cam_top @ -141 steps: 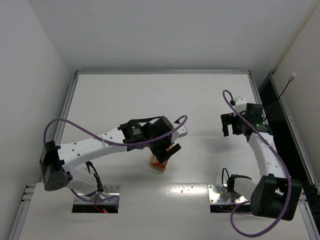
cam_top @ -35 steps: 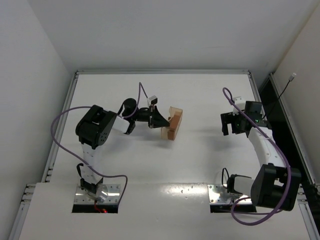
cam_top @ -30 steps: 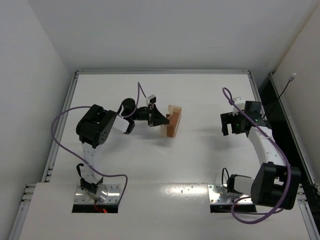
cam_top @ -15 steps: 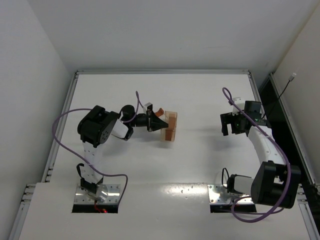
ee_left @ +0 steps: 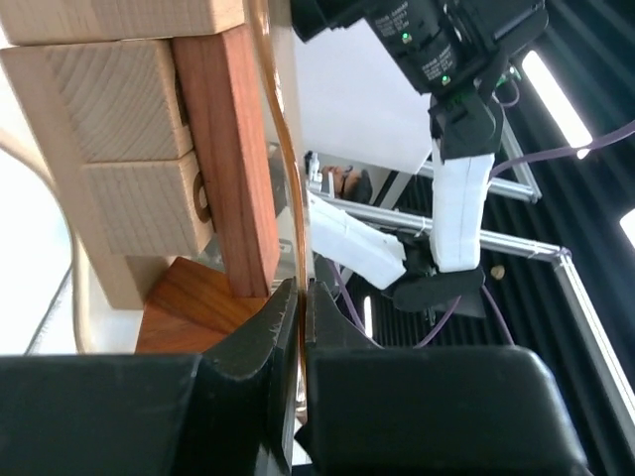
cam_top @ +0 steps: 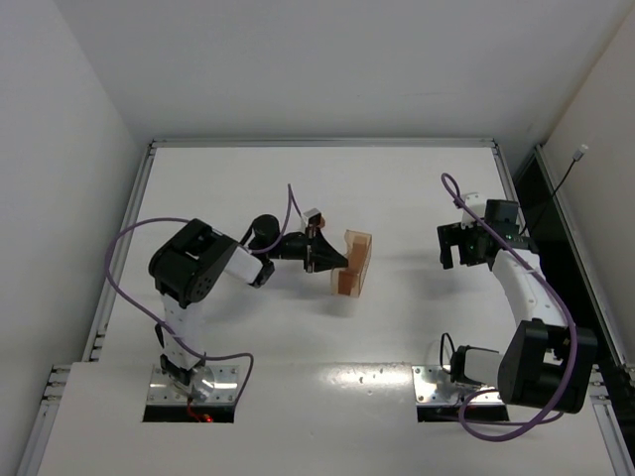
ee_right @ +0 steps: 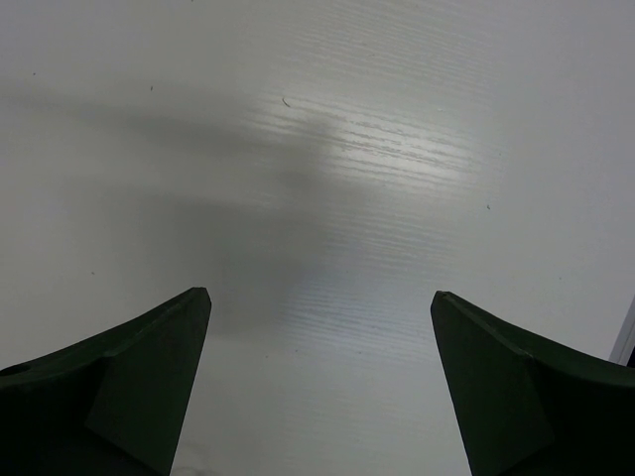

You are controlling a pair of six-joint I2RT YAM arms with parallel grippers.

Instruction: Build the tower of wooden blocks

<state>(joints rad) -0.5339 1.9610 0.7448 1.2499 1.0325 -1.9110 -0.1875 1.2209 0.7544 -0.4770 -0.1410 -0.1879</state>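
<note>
The wood block tower [cam_top: 353, 264] is a tight pack of pale and reddish blocks, held up off the table, just right of its middle. In the left wrist view I see pale blocks [ee_left: 119, 99], a reddish bar [ee_left: 233, 149] and a reddish wedge [ee_left: 189, 312] behind a thin amber-clear sheet [ee_left: 288, 198]. My left gripper [cam_top: 335, 262] [ee_left: 298, 290] is shut on that sheet's edge, level above the table. My right gripper [cam_top: 459, 254] [ee_right: 317, 297] hangs open over bare table at the right, with nothing between its fingers.
The right arm [ee_left: 461, 198] shows beyond the blocks in the left wrist view. A raised rim [cam_top: 327, 143] runs along the table's far edge, and a dark gap [cam_top: 556, 228] lies past the right edge. White walls close in the back and left.
My left gripper has swung right and slightly nearer, carrying the block pack with it, still shut on the sheet. The right arm has not moved.
</note>
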